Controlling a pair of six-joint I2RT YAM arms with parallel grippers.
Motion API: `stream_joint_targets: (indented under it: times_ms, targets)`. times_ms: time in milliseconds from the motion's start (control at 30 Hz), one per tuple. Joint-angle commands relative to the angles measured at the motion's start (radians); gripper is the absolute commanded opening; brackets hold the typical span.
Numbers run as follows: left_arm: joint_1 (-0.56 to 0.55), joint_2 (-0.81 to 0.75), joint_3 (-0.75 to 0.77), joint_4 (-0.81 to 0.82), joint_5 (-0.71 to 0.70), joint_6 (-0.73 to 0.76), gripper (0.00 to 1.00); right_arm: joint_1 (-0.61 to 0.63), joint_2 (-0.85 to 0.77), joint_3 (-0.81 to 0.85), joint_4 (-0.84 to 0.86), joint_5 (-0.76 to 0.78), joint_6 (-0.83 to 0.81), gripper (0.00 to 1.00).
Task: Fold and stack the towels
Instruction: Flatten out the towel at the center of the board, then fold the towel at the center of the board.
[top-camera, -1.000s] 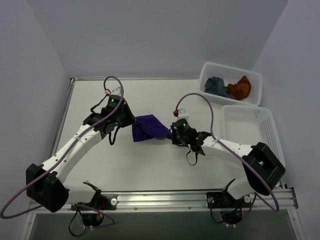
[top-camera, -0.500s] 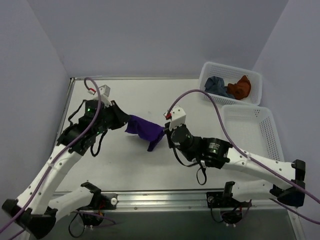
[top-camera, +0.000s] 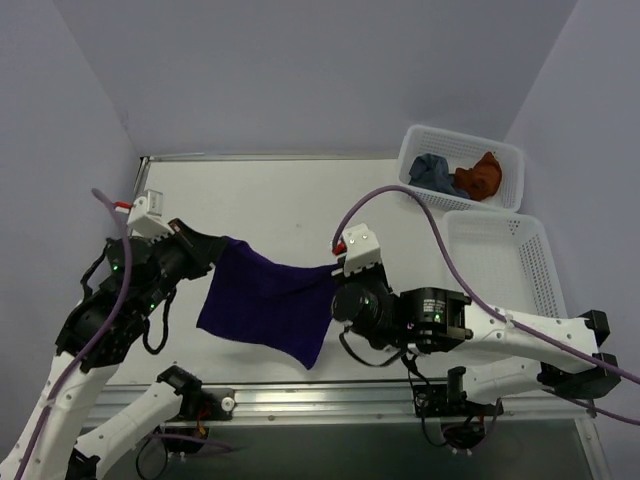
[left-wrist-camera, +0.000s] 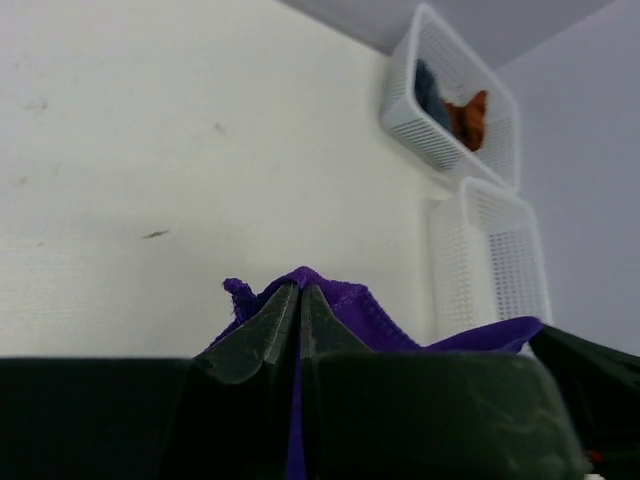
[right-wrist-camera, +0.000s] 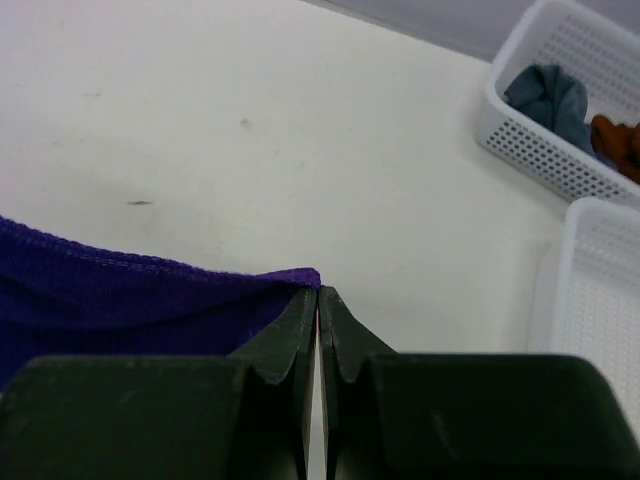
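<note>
While left claw (top-camera: 222, 243) and right claw (top-camera: 335, 268) each pinch 1 purple towel (top-camera: 265, 305), 2 towels (top-camera: 432, 172) (top-camera: 482, 175) lie in 1 of 2 baskets (top-camera: 462, 133) (top-camera: 495, 255).

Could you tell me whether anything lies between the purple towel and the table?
Nothing visible does: the left hand and right hand hold the purple towel above bare table; both baskets stand far right.

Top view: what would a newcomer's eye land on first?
The purple towel is held up and spread open over the middle of the table. It is stretched between the left gripper and the right gripper, each shut on an upper corner. In the far basket at the back right lie the crumpled blue-grey towel and orange towel.
</note>
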Motion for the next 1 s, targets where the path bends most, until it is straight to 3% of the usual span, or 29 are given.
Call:
stream_joint_targets:
  times_ms: [0,100,267,400,567,733,967]
  targets:
    - [0.007,0.166,-0.041,-0.008,-0.081,-0.04,0.03,-0.227,-0.064,-0.12,0.201,-0.213,-0.119,0.0]
    - [0.049,0.304,-0.055,0.076,-0.088,-0.049,0.02,-0.448,-0.032,-0.188,0.347,-0.398,-0.189,0.0]
    - [0.143,0.621,-0.006,0.28,-0.033,-0.014,0.02,-0.726,0.209,-0.174,0.555,-0.705,-0.31,0.0]
    - [0.209,0.919,0.161,0.359,0.038,0.035,0.02,-0.869,0.44,-0.021,0.62,-0.773,-0.467,0.0]
    - [0.269,1.241,0.494,0.337,0.116,0.095,0.02,-0.993,0.709,0.243,0.614,-0.894,-0.607,0.0]
    - [0.291,1.347,0.665,0.267,0.13,0.159,0.02,-1.016,0.833,0.356,0.571,-0.931,-0.756,0.0]
    - [0.283,1.254,0.461,0.337,0.193,0.141,0.02,-0.999,0.728,0.191,0.545,-1.011,-0.819,0.0]
